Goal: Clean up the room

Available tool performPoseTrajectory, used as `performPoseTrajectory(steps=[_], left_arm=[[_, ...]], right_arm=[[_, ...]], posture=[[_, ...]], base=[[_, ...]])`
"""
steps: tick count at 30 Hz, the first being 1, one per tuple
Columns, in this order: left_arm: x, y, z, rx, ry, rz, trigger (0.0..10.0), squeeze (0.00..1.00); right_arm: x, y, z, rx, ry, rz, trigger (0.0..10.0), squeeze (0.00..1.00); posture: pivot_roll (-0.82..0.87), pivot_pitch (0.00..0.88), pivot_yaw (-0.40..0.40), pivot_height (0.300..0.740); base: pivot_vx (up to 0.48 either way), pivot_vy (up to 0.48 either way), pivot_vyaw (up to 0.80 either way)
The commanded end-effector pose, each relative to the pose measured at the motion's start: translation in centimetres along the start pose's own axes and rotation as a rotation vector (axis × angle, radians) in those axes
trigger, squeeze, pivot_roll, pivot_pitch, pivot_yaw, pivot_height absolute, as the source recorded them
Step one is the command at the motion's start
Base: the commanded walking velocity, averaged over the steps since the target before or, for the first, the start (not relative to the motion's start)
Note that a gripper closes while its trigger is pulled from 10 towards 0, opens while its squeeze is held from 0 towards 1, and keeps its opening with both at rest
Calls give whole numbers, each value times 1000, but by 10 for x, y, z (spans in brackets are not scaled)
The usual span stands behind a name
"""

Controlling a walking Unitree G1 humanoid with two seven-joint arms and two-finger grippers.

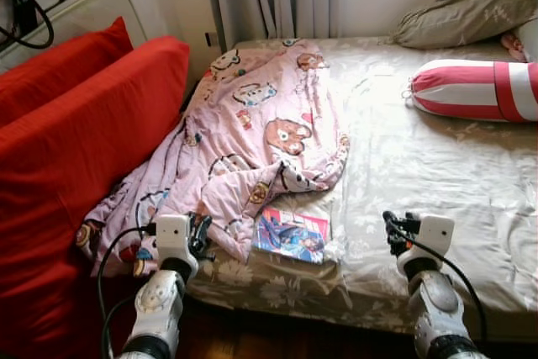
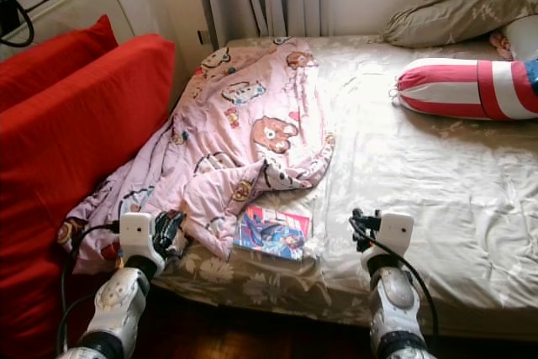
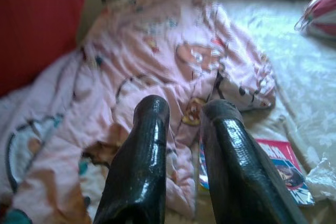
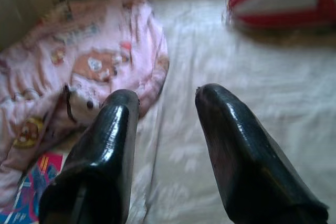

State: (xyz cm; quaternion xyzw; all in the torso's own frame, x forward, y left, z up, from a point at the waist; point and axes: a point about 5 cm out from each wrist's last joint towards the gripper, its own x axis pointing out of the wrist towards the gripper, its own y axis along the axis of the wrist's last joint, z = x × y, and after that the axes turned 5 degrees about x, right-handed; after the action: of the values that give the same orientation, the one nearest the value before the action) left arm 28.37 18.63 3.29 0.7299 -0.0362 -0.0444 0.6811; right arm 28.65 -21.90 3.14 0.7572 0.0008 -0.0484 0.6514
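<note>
A crumpled pink cotton blanket with cartoon bears (image 1: 244,140) lies on the left half of the bed with a beige flowered sheet (image 1: 437,174), beside a red cushion (image 1: 76,140). A colourful thin comic book (image 1: 290,234) lies at its lower edge. The left pincer (image 3: 184,111) hovers over the blanket, fingers slightly apart, holding nothing. The right pincer (image 4: 165,98) is wide, above the bare sheet. A red-and-white striped bolster (image 1: 475,90) lies near the head.

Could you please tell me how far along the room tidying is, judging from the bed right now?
Nothing looks done yet. The pink blanket lies crumpled across the bed, with the book beside its edge. Nothing is in hand: the left gripper hovers open over the blanket's near edge, and the right gripper hangs open above bare sheet. Blanket and book remain.
</note>
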Motion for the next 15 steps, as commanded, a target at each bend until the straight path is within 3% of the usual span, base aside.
performPoseTrajectory(steps=[1, 4, 15], left_arm=[[-9, -1, -6, 8, 4, 19, 10000, 0], [-20, 0, -6, 26, -17, 45, 10000, 0], [-38, 8, -11, 15, -12, 63, 10000, 0]], right_arm=[[-9, -4, 1, 0, 6, 18, 10000, 0], [-22, -4, 2, -28, 26, 47, 10000, 0], [-43, 2, 9, -59, -35, 92, 10000, 0]], posture=[[-107, 0, 90, 740], [-112, 0, 90, 740], [-108, 0, 92, 740]], base=[[0, 0, 0], [0, 0, 0], [0, 0, 0]])
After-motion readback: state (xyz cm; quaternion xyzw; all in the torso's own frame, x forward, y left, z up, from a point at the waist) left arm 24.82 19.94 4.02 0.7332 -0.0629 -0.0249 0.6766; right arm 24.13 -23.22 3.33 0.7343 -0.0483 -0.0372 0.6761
